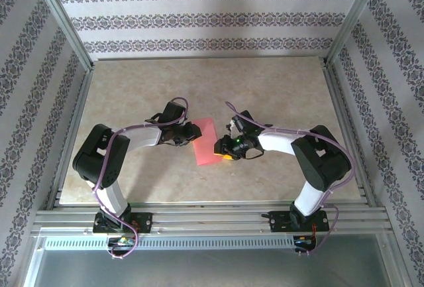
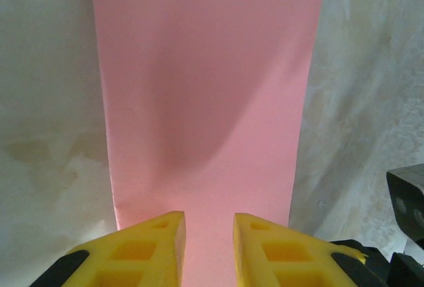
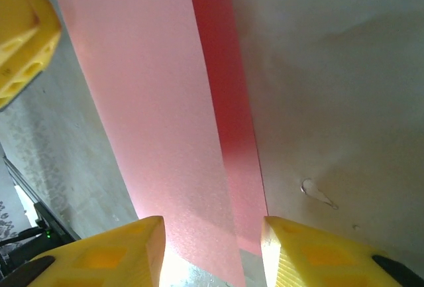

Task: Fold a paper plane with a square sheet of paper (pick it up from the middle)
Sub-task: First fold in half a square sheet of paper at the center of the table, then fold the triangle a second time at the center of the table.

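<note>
Salmon-pink sheet of paper (image 1: 207,142): thin, lying on the beige marbled table top (image 1: 265,88), between the two arms. From above its outline is an oblong rather than a square, so I judge it already folded once.
Left gripper (image 1: 187,134): at the sheet's left edge. Its yellow fingers (image 2: 152,247) are parted by a narrow gap with pink showing through, and nothing is clamped between them. Cannot tell whether the tips press on the paper.
Right gripper (image 1: 220,148): at the opposite edge. Its yellow fingers (image 3: 119,254) stand wide apart, the sheet's near end lies between them, and they grip nothing.
Reason for placement (judgement): with one arm at each end, one can steady the sheet while the other works a crease. The sheet lies central, within reach of both.
Left wrist view adds: a soft shadow down the middle of the sheet (image 2: 205,101). It suggests the paper bows slightly off the table, which the overhead view does not reveal.
Right wrist view adds: a darker red strip (image 3: 225,101) along one long side, beside the paler face (image 3: 146,121). Probably a second layer or folded flap, though I cannot say which. One left-gripper finger (image 3: 20,35) shows at the far end.
Top view adds: the whole layout and the sheet's slant relative to the table edges.
</note>
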`<control>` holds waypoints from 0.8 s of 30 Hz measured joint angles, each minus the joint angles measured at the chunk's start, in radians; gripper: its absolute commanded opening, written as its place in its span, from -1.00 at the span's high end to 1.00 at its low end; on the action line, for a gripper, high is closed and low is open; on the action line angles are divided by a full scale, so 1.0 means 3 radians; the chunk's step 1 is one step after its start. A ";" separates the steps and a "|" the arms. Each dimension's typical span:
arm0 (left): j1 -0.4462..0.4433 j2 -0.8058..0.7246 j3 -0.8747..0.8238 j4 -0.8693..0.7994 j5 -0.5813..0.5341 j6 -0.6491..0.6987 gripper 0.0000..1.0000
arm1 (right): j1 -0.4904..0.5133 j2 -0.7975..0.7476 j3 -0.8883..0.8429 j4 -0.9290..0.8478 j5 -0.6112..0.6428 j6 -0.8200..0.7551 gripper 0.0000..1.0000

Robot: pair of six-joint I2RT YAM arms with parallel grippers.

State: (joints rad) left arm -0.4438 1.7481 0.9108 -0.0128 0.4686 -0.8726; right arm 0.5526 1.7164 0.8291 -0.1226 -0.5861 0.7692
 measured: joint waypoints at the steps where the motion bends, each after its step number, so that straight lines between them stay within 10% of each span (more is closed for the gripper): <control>1: 0.0000 0.0000 -0.0001 -0.0001 0.0000 -0.0001 0.47 | 0.0001 0.0006 0.0000 0.0003 0.0000 -0.0001 0.16; 24: 0.0000 0.0086 -0.0004 -0.0001 0.0003 0.0001 0.48 | 0.0019 -0.0048 -0.0145 0.0230 -0.0160 0.0167 0.67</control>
State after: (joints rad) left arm -0.4438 1.7741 0.9096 -0.0132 0.4694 -0.8722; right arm 0.5583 1.7020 0.7856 -0.0536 -0.6342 0.8192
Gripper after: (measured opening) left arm 0.262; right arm 0.184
